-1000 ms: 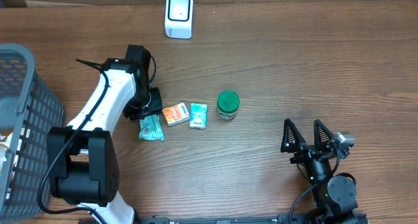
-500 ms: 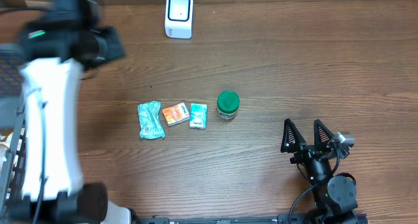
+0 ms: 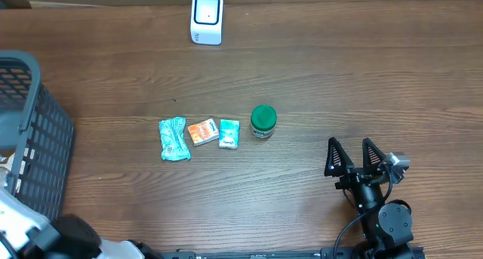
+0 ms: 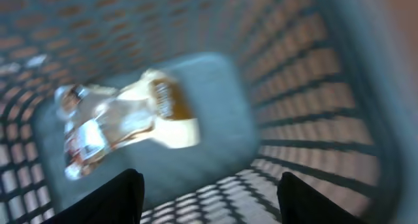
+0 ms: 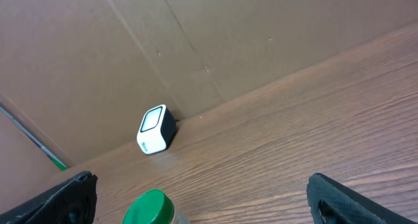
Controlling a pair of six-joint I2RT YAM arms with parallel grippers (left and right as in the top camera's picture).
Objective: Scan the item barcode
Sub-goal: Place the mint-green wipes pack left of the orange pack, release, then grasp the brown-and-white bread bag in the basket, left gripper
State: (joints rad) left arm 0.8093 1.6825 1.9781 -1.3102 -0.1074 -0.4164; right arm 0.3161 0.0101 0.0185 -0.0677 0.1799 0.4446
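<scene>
Wood table point(image 3: 339, 78), cardboard wall behind it. Your scanner point(image 3: 207, 18) sits at the far edge, centre-left: white body, pale window with a dark rim.

Four items lie in a row mid-table, left to right:
- teal packet point(image 3: 173, 139)
- orange packet point(image 3: 201, 131)
- green-white packet point(image 3: 229, 134)
- jar point(image 3: 263, 121) with a green lid

The three packets lie flat and almost touch. The jar stands upright just beside the last one. All four are well apart from the scanner.

Basket point(image 3: 34, 131), grey mesh, sits at the table's left edge. Left arm point(image 3: 53, 240) only shows at the bottom-left corner overhead, and you can't see its gripper from there.

Left wrist view is blurred but looks down into the basket. A pale wrapper point(image 4: 124, 123) with a brown patch lies on the basket floor. Left gripper point(image 4: 209, 201) hangs above it with fingers point(image 4: 114, 198) spread and nothing between them. It's apart from the wrapper, so not yet grasped. You can't read a label or barcode through the blur.

Right gripper point(image 3: 353, 159) is at the near right of the table, well apart from the row, jaws wide and empty. Its wrist view shows the scanner against the wall and the jar lid at the bottom edge. Both fingers sit in the lower frame corners with the jar lid and table showing between them.
</scene>
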